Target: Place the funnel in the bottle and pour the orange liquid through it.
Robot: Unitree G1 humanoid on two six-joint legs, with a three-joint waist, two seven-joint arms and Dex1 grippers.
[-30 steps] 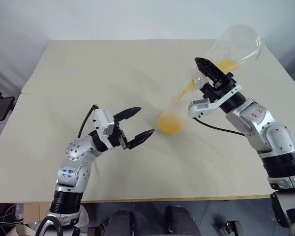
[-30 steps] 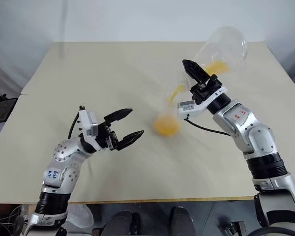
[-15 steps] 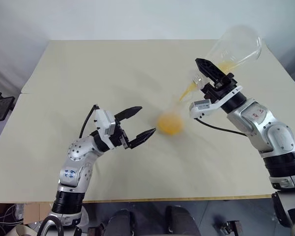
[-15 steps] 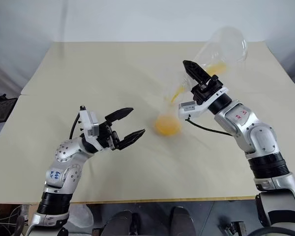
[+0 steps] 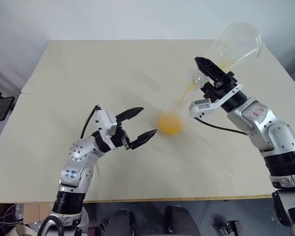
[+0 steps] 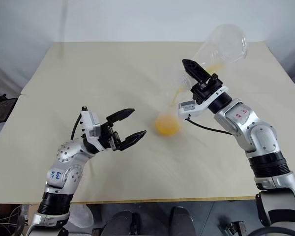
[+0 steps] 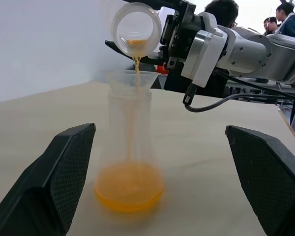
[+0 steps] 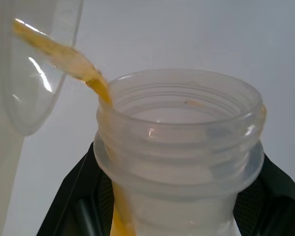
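The clear bottle (image 7: 130, 132) stands upright in the middle of the table, with orange liquid (image 5: 169, 123) pooled in its rounded base. A small clear funnel (image 7: 132, 78) sits in its neck. My right gripper (image 5: 202, 69) is shut on the neck of a large clear conical flask (image 5: 236, 46), tipped mouth-down above the funnel. A thin orange stream (image 7: 135, 66) runs from the flask's mouth (image 8: 182, 132) into the funnel. A little orange remains in the flask. My left gripper (image 5: 147, 121) is open just left of the bottle, its fingers apart from it.
The beige table (image 5: 88, 73) has bare room on all sides of the bottle. A black object (image 5: 0, 105) stands off the table's left edge. People (image 7: 226, 10) are behind the table in the left wrist view.
The orange liquid left in the flask has shrunk as the stream keeps running. Both arms stay where they were.
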